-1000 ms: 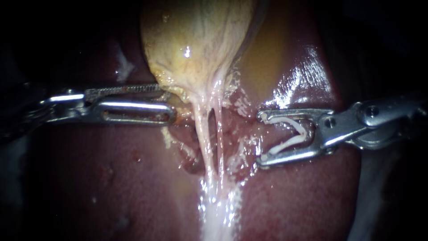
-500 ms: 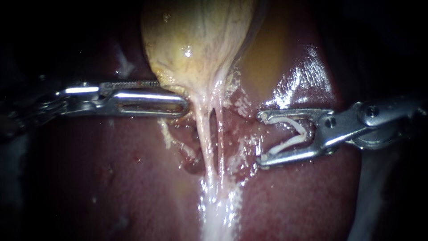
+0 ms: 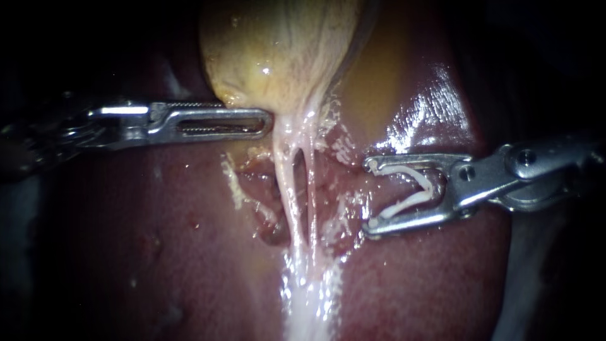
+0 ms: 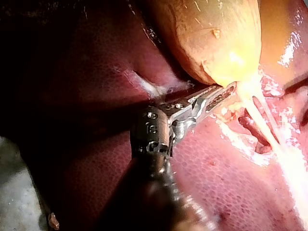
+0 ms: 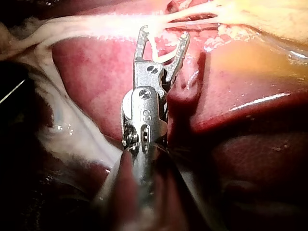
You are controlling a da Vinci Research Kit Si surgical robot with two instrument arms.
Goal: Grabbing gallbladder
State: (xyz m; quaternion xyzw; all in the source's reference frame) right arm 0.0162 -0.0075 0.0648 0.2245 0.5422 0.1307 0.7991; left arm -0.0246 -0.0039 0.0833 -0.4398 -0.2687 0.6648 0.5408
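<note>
The yellow gallbladder (image 3: 278,44) hangs at the top centre over the dark red liver (image 3: 158,252). My left instrument (image 3: 268,119) comes in level from the left. Its jaws lie almost together, pinching the gallbladder's lower end where it narrows. In the left wrist view the left instrument (image 4: 232,88) meets the gallbladder (image 4: 216,33) at the same spot. My right instrument (image 3: 372,196) waits to the right of the pale strands, its jaws spread around a white V-shaped clip (image 3: 410,189). The right wrist view shows the right instrument (image 5: 164,32) and its clip (image 5: 161,55) just short of the strands.
Two thin pale tubes (image 3: 287,189) run side by side down from the gallbladder into a glistening white band (image 3: 309,297). Raw, ragged tissue (image 3: 265,215) lies around them. A wet, shiny liver surface (image 3: 429,107) rises at the upper right.
My left instrument's jaws have closed from a wide gap to nearly together, advanced right and risen, lifting the gallbladder's lower edge. The right instrument has stayed still.
</note>
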